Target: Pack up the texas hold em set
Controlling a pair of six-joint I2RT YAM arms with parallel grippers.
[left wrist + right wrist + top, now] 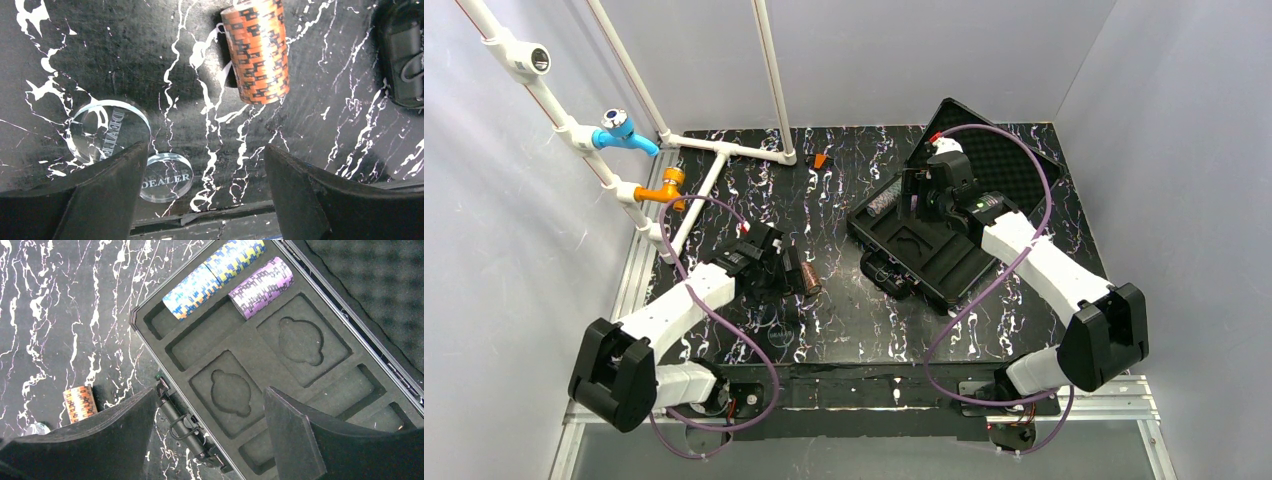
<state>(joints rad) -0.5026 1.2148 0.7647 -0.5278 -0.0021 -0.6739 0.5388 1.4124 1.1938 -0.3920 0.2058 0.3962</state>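
Orange chip stack lies sideways, long axis running near-to-far.

Bright, even overhead light, soft shadows, faint glare on clear dealer button

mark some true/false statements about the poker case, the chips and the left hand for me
1. The black hard plastic case stands open. True.
2. The orange-and-black striped chip stack sits in the case tray. False: it lies on its side on the black marbled table, outside the case.
3. The purple-and-white chip stack lies in a tray slot. True.
4. The left hand grips a clear round dealer button. False: it is open and empty; the button lies on the table.
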